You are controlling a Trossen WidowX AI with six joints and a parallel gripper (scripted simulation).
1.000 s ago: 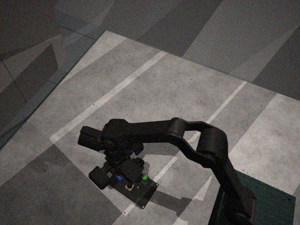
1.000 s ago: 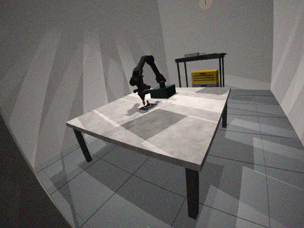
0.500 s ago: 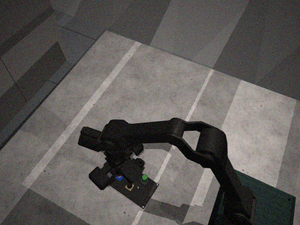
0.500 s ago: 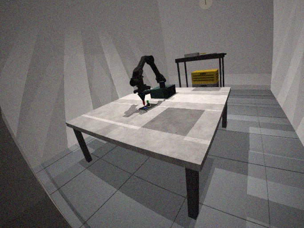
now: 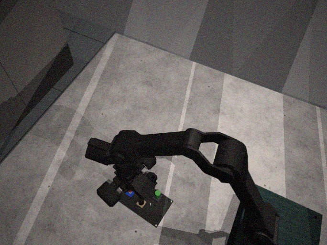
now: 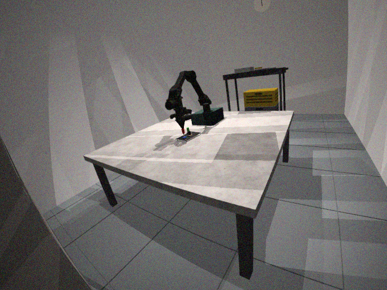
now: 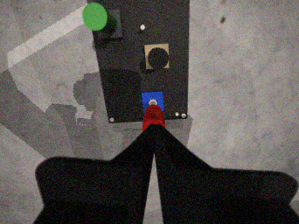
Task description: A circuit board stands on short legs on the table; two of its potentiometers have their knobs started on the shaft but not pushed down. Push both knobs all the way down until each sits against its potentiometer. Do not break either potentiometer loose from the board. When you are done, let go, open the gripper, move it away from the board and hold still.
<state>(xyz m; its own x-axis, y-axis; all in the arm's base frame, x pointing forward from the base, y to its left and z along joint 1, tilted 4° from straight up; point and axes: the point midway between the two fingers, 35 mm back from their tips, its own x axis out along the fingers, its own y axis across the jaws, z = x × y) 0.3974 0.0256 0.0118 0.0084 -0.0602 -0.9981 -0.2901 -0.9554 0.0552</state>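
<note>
The dark circuit board lies on the table under my wrist. A green knob stands tall at the board's far left corner in the wrist view. A red knob sits at the blue potentiometer near the board's near edge. My gripper is shut, and its closed fingertips point down right at the red knob's top. A small silver dot shows on the blue part just beyond the knob. I cannot tell how far down the red knob sits.
A tan square part with a black round cap sits mid-board. The arm's green base block stands behind the board. A dark side table with a yellow crate stands beyond the table.
</note>
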